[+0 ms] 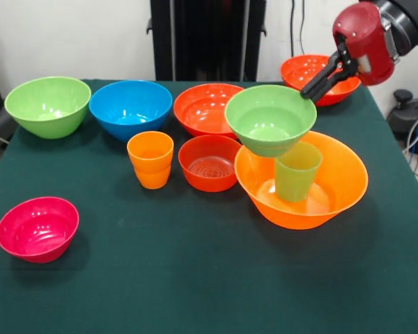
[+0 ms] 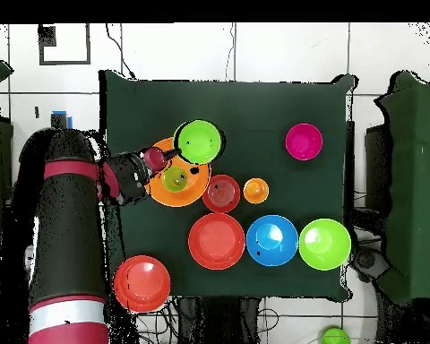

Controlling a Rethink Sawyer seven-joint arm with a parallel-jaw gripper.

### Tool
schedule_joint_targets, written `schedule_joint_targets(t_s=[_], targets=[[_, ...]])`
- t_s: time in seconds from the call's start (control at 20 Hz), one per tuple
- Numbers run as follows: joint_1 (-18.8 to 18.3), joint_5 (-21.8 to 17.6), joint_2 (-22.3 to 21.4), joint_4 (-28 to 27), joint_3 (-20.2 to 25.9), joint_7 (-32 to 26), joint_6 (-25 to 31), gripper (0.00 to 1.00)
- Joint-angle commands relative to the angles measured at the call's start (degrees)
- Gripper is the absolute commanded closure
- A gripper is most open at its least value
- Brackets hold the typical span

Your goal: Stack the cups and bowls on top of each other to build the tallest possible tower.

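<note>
My gripper (image 1: pixel 312 89) (image 2: pixel 170 155) is shut on the rim of a small green bowl (image 1: pixel 269 120) (image 2: pixel 199 141). It holds that bowl in the air, over the near left edge of the largest orange bowl (image 1: pixel 334 198) (image 2: pixel 193 190). A translucent green cup (image 1: pixel 297 171) (image 2: pixel 175 179) stands upright inside that orange bowl. An orange cup (image 1: pixel 150 160) (image 2: pixel 255 190) stands on the cloth left of a small red-orange bowl (image 1: pixel 210 163) (image 2: pixel 221 193). No tower shows beyond the cup in the orange bowl.
Along the far side sit a large green bowl (image 1: pixel 47 106) (image 2: pixel 324 244), a blue bowl (image 1: pixel 130 108) (image 2: pixel 272 240) and a red-orange bowl (image 1: pixel 203 108) (image 2: pixel 216 240). Another red-orange bowl (image 1: pixel 301 71) (image 2: pixel 142 283) sits behind the gripper. A pink bowl (image 1: pixel 37 228) (image 2: pixel 304 141) is near the front left.
</note>
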Motion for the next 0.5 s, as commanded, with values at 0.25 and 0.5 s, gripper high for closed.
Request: schedule_joint_targets(t_s=[0.25, 0.5], targets=[[3.68, 1.73, 7.48, 0.55, 0.51, 13.43, -2.51, 1.0], [4.4, 3.1, 7.32, 0.13, -0.97, 13.42, -1.55, 1.0]])
